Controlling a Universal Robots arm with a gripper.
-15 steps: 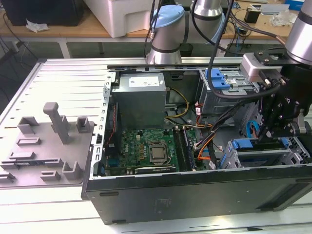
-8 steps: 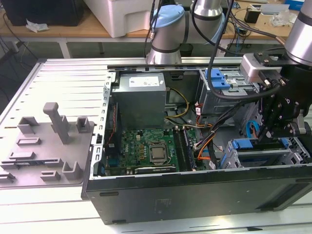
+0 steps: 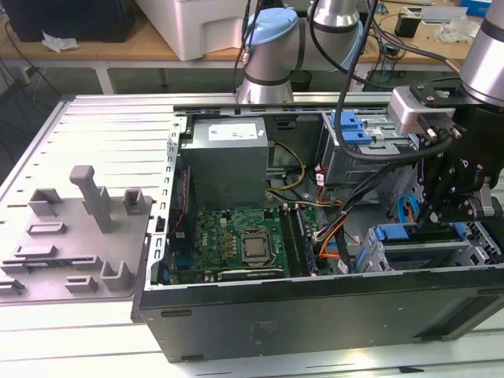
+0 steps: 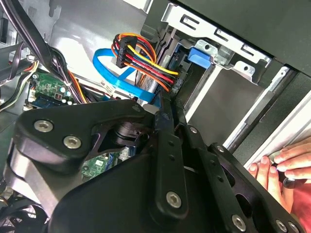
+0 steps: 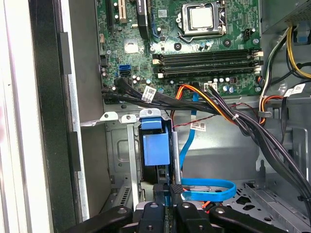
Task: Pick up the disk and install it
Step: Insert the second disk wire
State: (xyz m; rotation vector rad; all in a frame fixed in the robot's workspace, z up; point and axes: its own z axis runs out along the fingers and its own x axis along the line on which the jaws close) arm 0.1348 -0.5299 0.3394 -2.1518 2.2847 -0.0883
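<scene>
The disk (image 5: pixel 155 150) stands on edge in a slot of the metal drive cage (image 5: pixel 121 145), its blue carrier facing me in the first wrist view. In the exterior view its blue frame (image 3: pixel 394 233) shows at the case's front corner on that view's right. My gripper (image 5: pixel 169 189) is shut, with both fingers pressed together just at the disk's near end; I cannot tell whether they touch it. Seen from the second wrist view, the gripper (image 4: pixel 167 104) points into the cage beside a blue carrier tab (image 4: pixel 199 54).
The open computer case (image 3: pixel 315 315) holds a motherboard (image 3: pixel 236 240), a power supply (image 3: pixel 228 157), and blue and multicoloured cables (image 4: pixel 141 58) hanging close to the fingers. A person's hands are outside the case. A grey fixture plate (image 3: pixel 79 228) lies outside the case.
</scene>
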